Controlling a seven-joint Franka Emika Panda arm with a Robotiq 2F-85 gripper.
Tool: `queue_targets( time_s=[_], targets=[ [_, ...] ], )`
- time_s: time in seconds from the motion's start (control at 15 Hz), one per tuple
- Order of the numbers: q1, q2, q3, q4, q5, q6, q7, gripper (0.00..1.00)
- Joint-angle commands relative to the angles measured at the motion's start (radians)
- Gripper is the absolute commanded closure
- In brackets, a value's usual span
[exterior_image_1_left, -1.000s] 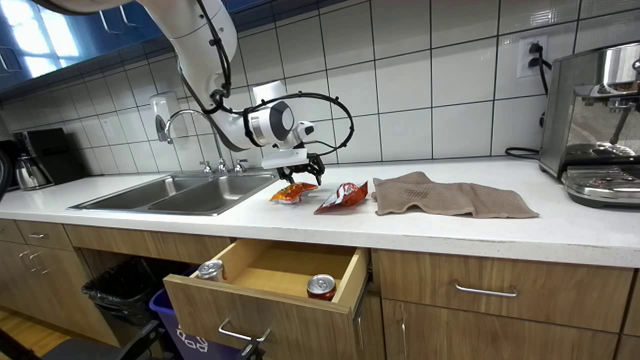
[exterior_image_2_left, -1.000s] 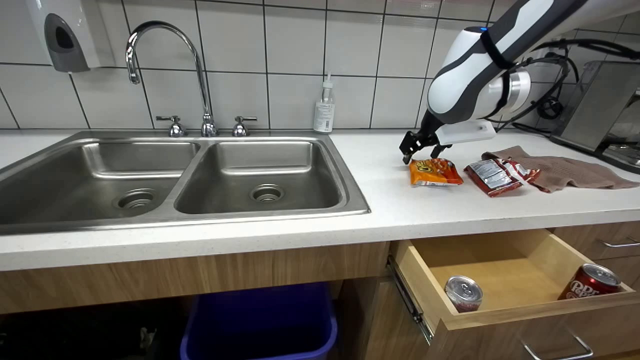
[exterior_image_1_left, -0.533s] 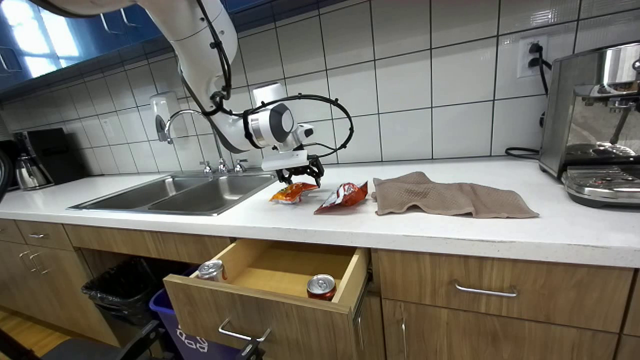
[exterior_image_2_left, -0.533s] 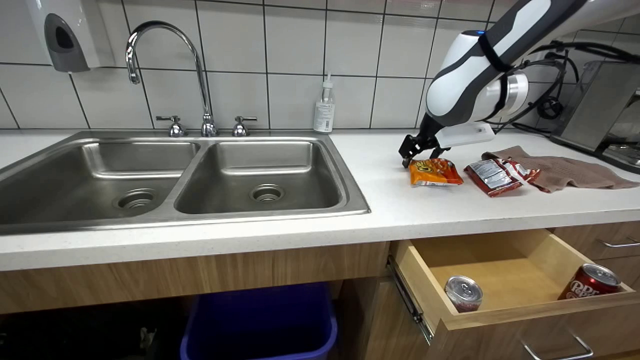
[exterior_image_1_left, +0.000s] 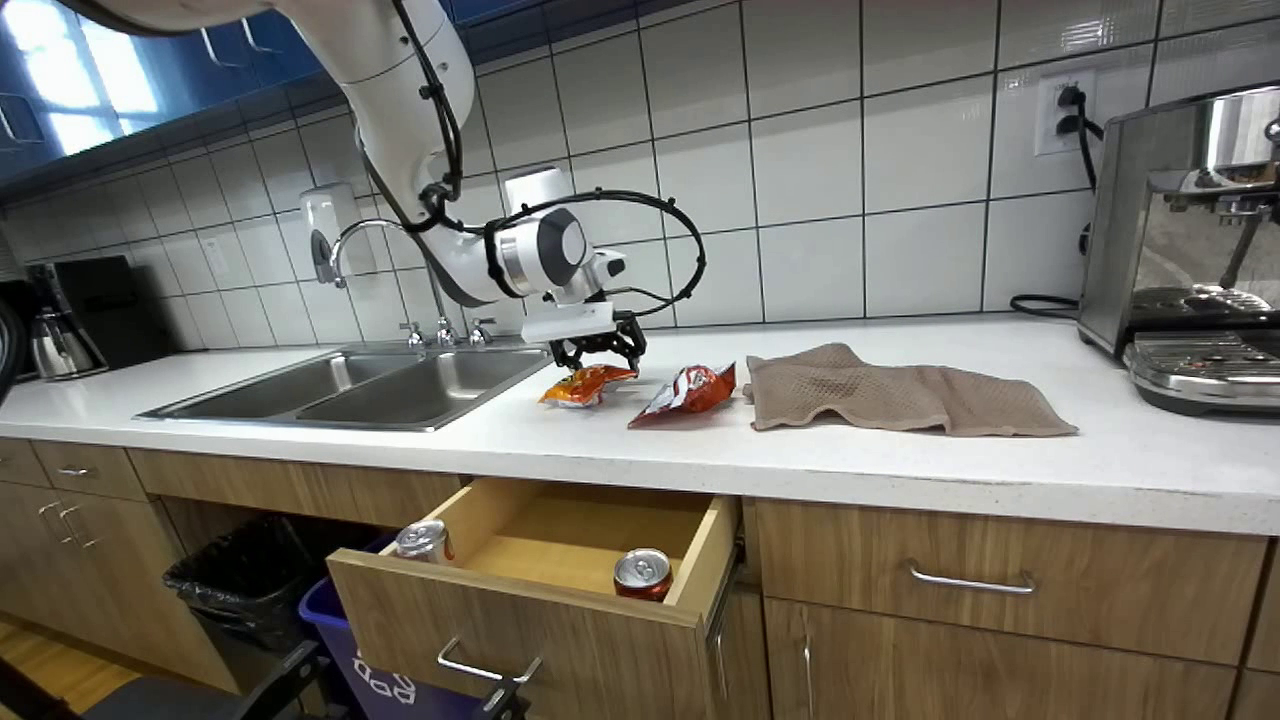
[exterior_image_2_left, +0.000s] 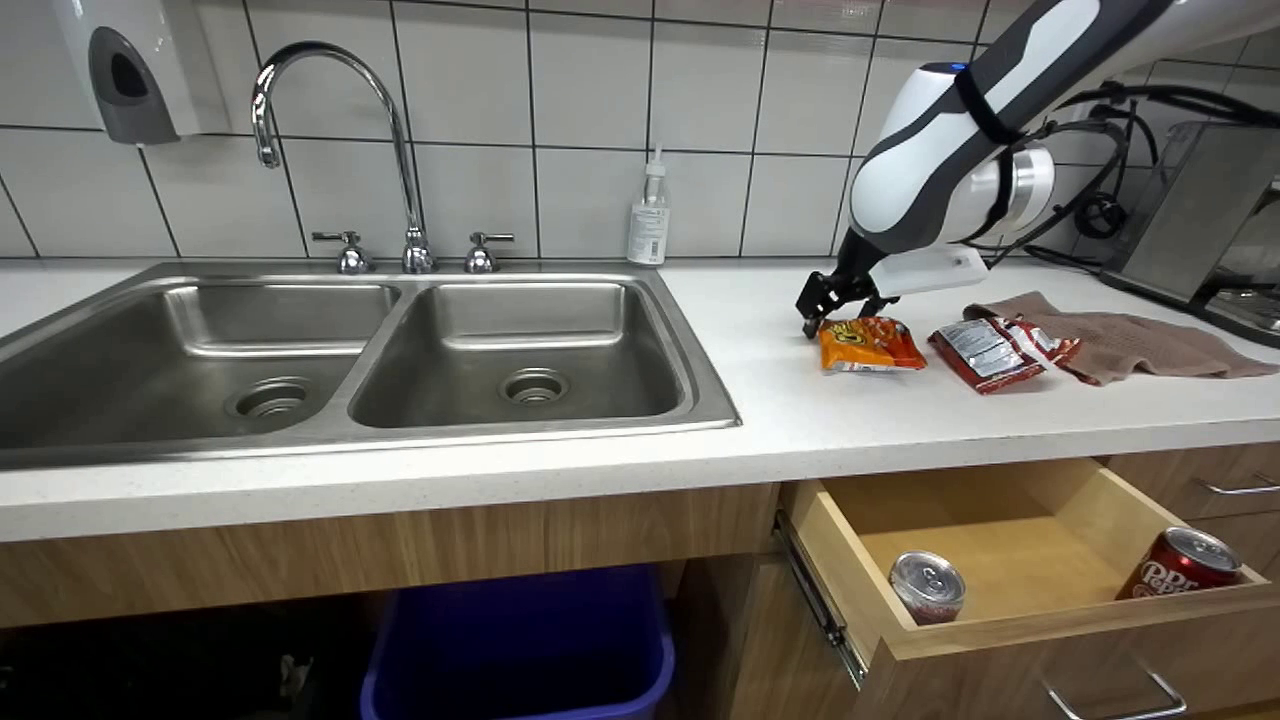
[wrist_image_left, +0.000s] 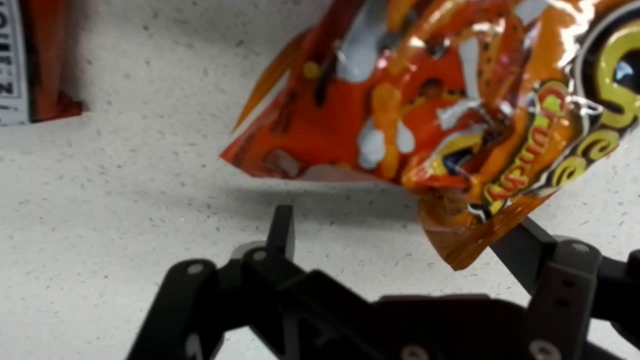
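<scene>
I find the gripper (wrist_image_left: 400, 222) unclenched, its fingers (wrist_image_left: 282, 230) spread well apart and nothing grasped. The orange snack bag (wrist_image_left: 425, 115) lies on the white countertop (exterior_image_2_left: 780, 415), between the sink (exterior_image_2_left: 710, 405) and the red snack bag (exterior_image_2_left: 985, 355). In the wrist view, a loose corner of the orange snack bag overlaps one finger; I cannot tell whether they touch. I judge the step in hand to be alignment ahead of a grasp. In my assessment, the next move calls for advancing until the bag's body sits between both fingers, low enough to catch more than that thin corner, before closing
</scene>
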Motion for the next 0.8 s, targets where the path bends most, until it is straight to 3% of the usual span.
queue_targets(
  time_s=[0.0,0.73],
  targets=[
    [-0.016,0.011,0.017,0.036,0.006,-0.041,-0.037,0.00],
    [-0.022,0.012,0.026,0.038,0.009,-0.055,-0.057,0.00]
  ],
)
